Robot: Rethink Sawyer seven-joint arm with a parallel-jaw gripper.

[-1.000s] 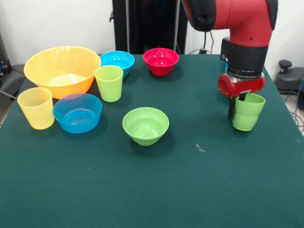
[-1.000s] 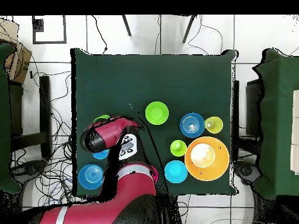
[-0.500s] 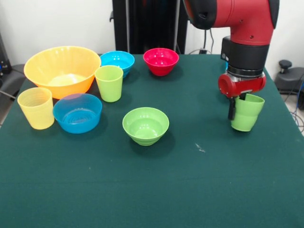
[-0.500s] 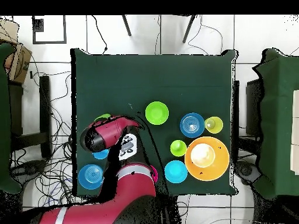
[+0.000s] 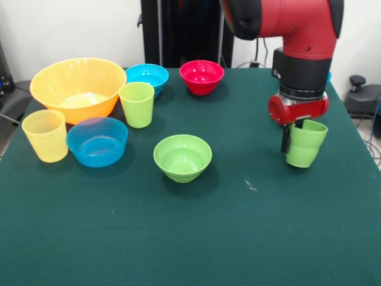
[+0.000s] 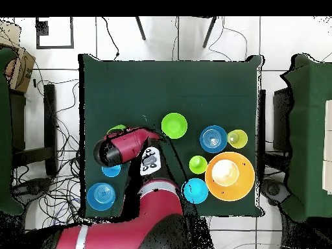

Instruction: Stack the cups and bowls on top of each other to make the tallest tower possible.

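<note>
My gripper (image 5: 295,136) is shut on the rim of the green stepped cup (image 5: 306,146), one finger outside its wall and one inside. It holds the cup slightly tilted at the table's right side. Only a sliver of the cup (image 6: 117,129) shows beside the arm in the overhead view. The small green bowl (image 5: 182,156) stands open and empty mid-table, well to the cup's left; it also shows in the overhead view (image 6: 174,125). The yellow-green cup (image 5: 137,104), pale yellow cup (image 5: 45,136), large yellow-orange bowl (image 5: 77,86), shallow blue bowl (image 5: 97,141), small blue bowl (image 5: 147,75) and red bowl (image 5: 202,76) stand apart, unstacked.
In the overhead view two blue round pieces (image 6: 111,170) (image 6: 100,196) lie near the robot's base, partly hidden by the arm (image 6: 130,146). The table's right edge (image 5: 357,143) is close to the held cup. Dark green cloth (image 5: 178,238) covers the table.
The gripper has moved the green stepped cup a little toward the table's middle, nearer the green bowl. The other pieces have not moved.
</note>
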